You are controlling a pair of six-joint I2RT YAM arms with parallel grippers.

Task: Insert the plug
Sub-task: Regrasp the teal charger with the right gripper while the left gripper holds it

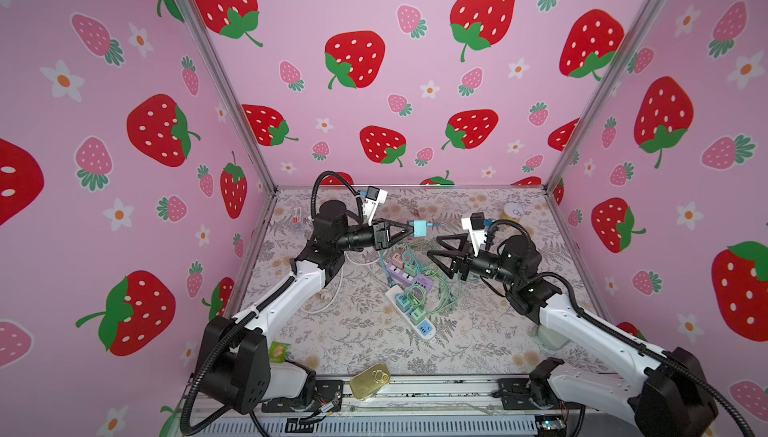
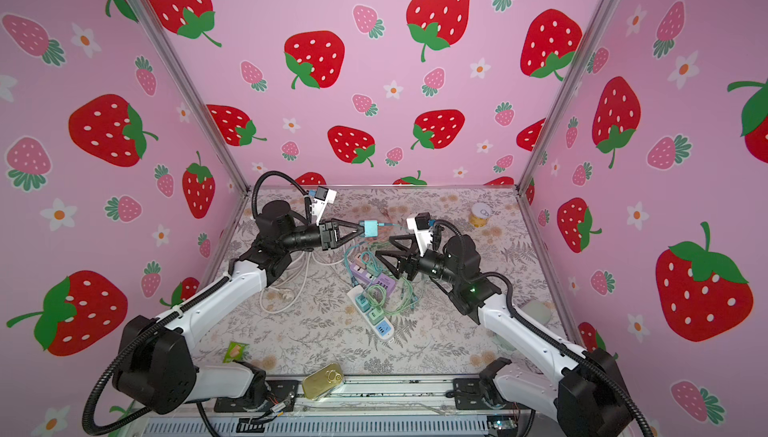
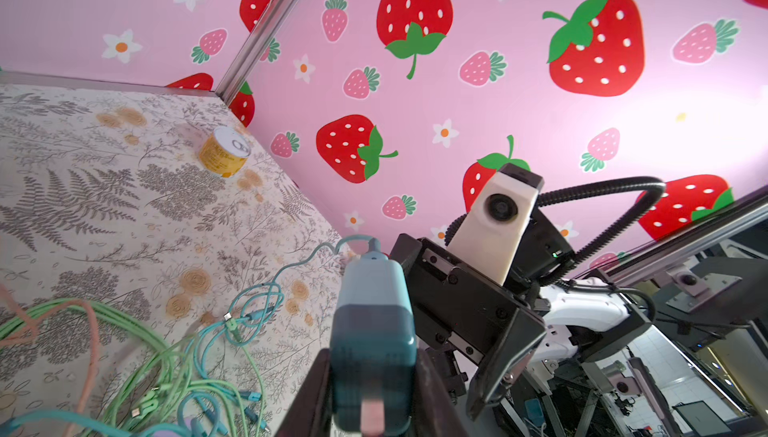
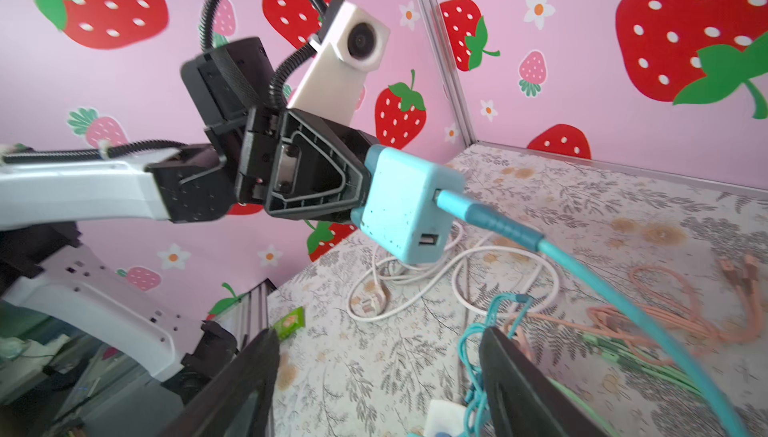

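A light blue charger cube (image 1: 419, 228) (image 2: 368, 227) is held above the table, and my left gripper (image 1: 411, 229) (image 3: 372, 372) is shut on it. A teal USB plug (image 4: 490, 219) (image 1: 434, 226) sits in the upper port of the cube (image 4: 403, 202). Its teal cable (image 4: 615, 293) droops to the table. The cube's lower port is empty. My right gripper (image 1: 433, 246) (image 2: 383, 246) (image 4: 380, 347) stands open just below and right of the plug, apart from it, with nothing between its fingers.
A white power strip (image 1: 411, 310) with several coloured adapters lies mid-table under tangled green, teal and pink cables (image 4: 665, 302). A coiled white cord (image 1: 332, 293) lies left. There is a yellow can (image 1: 513, 210) at the back right, a gold tin (image 1: 370, 381) and a green packet (image 1: 279, 352) in front.
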